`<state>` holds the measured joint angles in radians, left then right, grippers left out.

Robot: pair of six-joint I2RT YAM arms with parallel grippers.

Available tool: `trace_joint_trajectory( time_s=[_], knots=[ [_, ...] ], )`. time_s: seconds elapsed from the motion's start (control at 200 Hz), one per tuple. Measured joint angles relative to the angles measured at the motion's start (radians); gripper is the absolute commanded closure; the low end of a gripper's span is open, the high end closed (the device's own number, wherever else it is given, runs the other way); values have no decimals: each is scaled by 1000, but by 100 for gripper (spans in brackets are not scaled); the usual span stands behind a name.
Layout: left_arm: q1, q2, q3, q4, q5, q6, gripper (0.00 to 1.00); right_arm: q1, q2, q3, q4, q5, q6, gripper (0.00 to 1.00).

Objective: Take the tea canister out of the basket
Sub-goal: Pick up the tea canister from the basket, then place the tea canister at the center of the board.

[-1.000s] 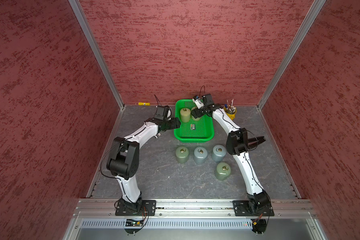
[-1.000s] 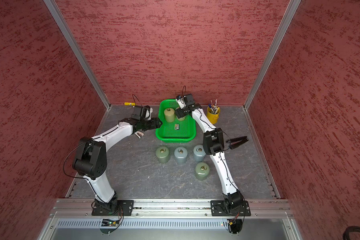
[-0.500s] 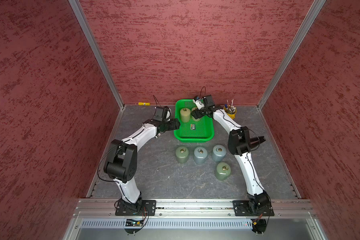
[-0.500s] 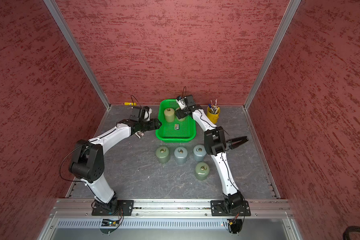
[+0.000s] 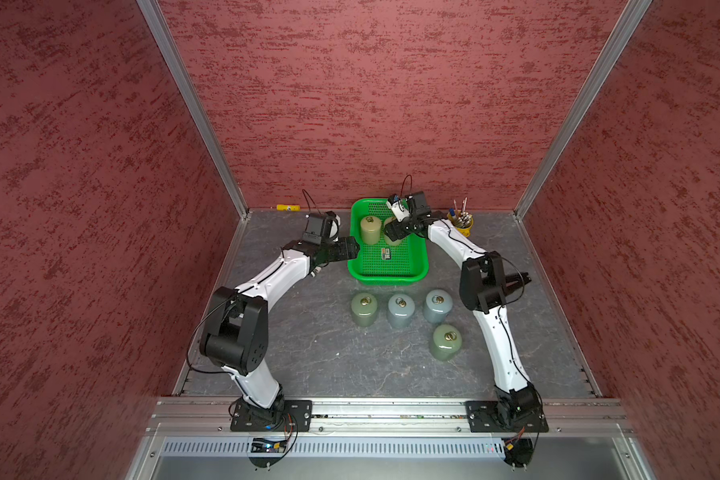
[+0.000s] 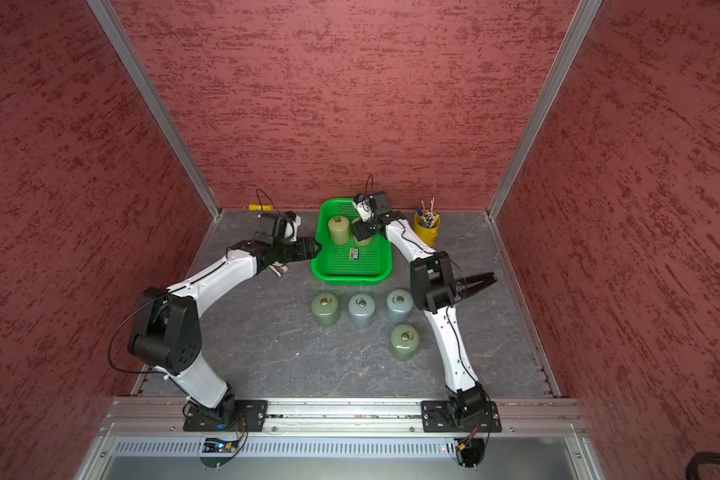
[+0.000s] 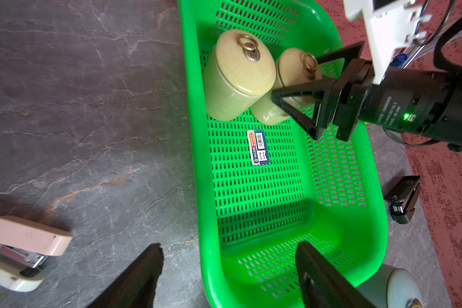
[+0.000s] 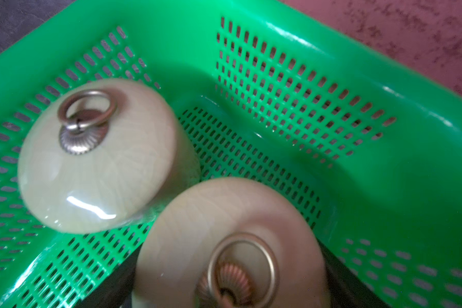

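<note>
The bright green basket [image 5: 391, 272] [image 6: 350, 274] [image 7: 358, 240] [image 8: 384, 165] stands at the back of the table. Two cream tea canisters with ring-pull lids are inside it at the far end. One tea canister [image 5: 369, 229] [image 6: 338, 230] [image 7: 238, 77] [image 8: 96, 165] stands free. My right gripper [image 5: 395, 233] [image 6: 362, 230] [image 7: 296, 77] [image 8: 232, 277] is shut on the other tea canister [image 7: 291, 66] [image 8: 198, 226], which tilts. My left gripper [image 5: 352, 249] [image 6: 314, 248] [image 7: 228, 256] is open, one finger outside the basket's left wall and one inside.
Several grey-green canisters [image 5: 364, 309] [image 5: 445, 343] stand on the table in front of the basket. A yellow bucket of pens [image 5: 460, 222] is at the back right. A pink stapler [image 7: 19, 253] and a black stapler [image 7: 403, 200] lie beside the basket.
My left gripper has drawn back and up a little from the basket. The right gripper stays on its canister with barely any shift.
</note>
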<state>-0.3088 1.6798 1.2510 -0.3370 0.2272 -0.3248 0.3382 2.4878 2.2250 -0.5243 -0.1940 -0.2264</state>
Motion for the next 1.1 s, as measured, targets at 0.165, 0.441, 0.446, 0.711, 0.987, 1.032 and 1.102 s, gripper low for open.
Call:
trace_joint_trajectory(
  time_s=[0.165, 0.441, 0.446, 0.711, 0.987, 1.032, 1.102],
  knots=[
    [0, -37, -28, -2, 0, 0, 18, 0, -118, -165, 10, 2, 17, 100],
    [0, -117, -68, -7, 0, 0, 18, 6, -316, -379, 51, 18, 37, 100],
    [0, -119, -69, -7, 0, 0, 18, 6, -318, -381, 52, 18, 37, 100],
    [0, -210, -110, -16, 0, 0, 18, 53, -555, -501, 69, 41, 39, 100],
    [11, -238, -129, -31, 15, 1, 17, 206, -906, -737, 91, 88, 46, 100],
    [15, -239, -133, -31, 20, 2, 17, 240, -955, -779, 84, 103, 47, 100],
    [22, -242, -143, -31, 29, 3, 17, 290, -1028, -852, 72, 116, 55, 100]
  ],
)
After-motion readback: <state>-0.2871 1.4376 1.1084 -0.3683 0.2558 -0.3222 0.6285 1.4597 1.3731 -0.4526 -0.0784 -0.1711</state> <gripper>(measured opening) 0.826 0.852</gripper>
